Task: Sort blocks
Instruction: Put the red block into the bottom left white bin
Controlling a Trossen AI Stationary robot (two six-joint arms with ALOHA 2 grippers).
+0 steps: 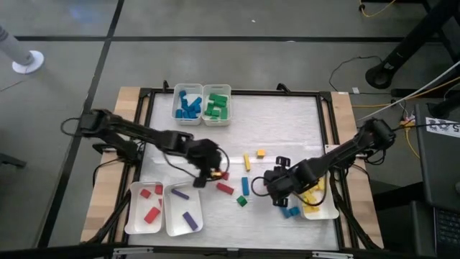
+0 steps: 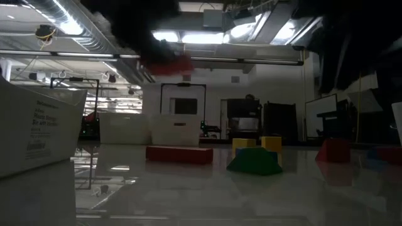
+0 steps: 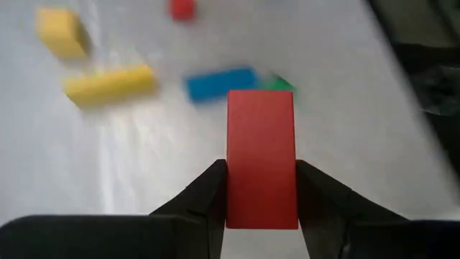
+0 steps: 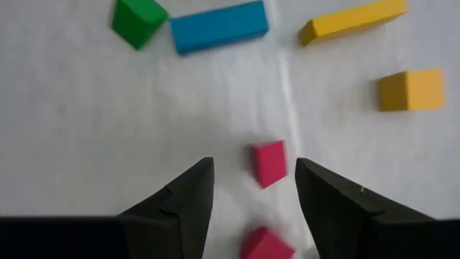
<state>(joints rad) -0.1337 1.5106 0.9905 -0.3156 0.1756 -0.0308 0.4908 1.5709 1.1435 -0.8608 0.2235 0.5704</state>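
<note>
I see five white trays on the table (image 1: pixel 287 129) — two (image 1: pixel 202 117) at the far edge, two (image 1: pixel 165 224) at the near-left corner, one (image 1: pixel 327 213) near-right.

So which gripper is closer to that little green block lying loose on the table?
Right. The right gripper sits just beside the green block; the left gripper, holding a red block, is farther off on its other side.

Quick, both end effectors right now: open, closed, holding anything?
Left end effector: closed on a red rectangular block.
Right end effector: open, holding nothing, a small red block lies on the table ahead of its fingers.
</note>
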